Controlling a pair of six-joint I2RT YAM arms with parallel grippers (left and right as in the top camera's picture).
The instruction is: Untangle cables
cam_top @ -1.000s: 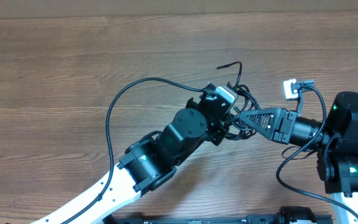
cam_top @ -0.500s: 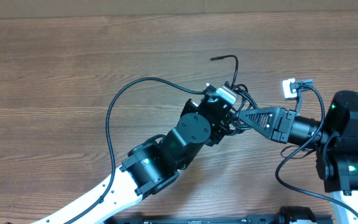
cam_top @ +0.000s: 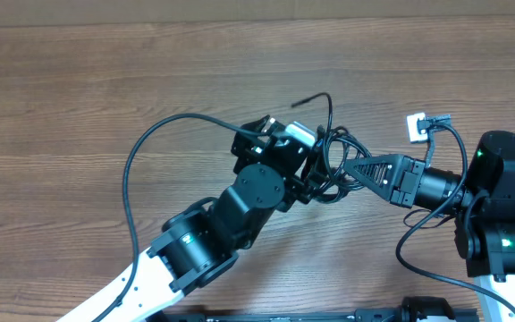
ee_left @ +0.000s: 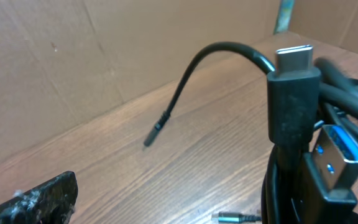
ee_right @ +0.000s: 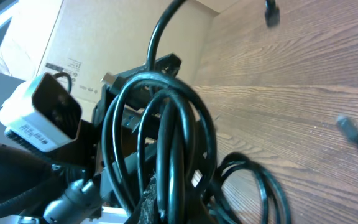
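Note:
The cables [cam_top: 333, 161] are a knot of thin black loops in the middle of the table, and one loose end [cam_top: 316, 98] arches up and away from it. My right gripper [cam_top: 345, 170] reaches in from the right and is shut on the cables [ee_right: 166, 137], which stand between its pads [ee_right: 157, 202]. My left gripper [cam_top: 314, 152] is open right beside the knot. In the left wrist view one finger [ee_left: 42, 199] sits far left. A grey USB-C plug [ee_left: 294, 93] and a blue USB plug [ee_left: 334, 162] hang close at the right. A small plug tip [ee_left: 235, 217] hangs above the wood.
A thick black arm wire [cam_top: 150, 161] loops left of the left arm. A white camera [cam_top: 416, 126] sits near the right arm's wrist. A cardboard wall [ee_left: 104, 56] borders the far edge of the wooden table [cam_top: 79, 80].
My left gripper has opened and let go of the cables, and its arm has shifted left. The loose cable end has swung left. The right gripper has stayed shut in place.

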